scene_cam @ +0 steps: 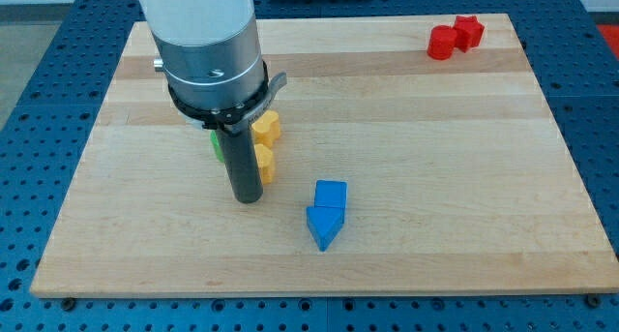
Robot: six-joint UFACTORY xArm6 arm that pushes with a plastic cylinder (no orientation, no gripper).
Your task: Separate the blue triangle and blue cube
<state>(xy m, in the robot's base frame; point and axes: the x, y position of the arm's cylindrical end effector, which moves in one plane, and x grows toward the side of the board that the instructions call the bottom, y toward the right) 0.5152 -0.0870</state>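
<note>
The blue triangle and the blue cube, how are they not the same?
The blue triangle comes to a point aimed at the view's bottom; the blue cube has a flat square top. The triangle lies nearer the view's bottom, the cube just above it. The triangle looks a little wider than the cube. Both are the same blue, touch each other, and sit to the right of my tip, which touches neither.

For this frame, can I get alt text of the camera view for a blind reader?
My tip rests on a wooden board, left of a touching blue cube and blue triangle. Yellow blocks and a green block sit beside the rod; two red blocks lie top right.
</note>
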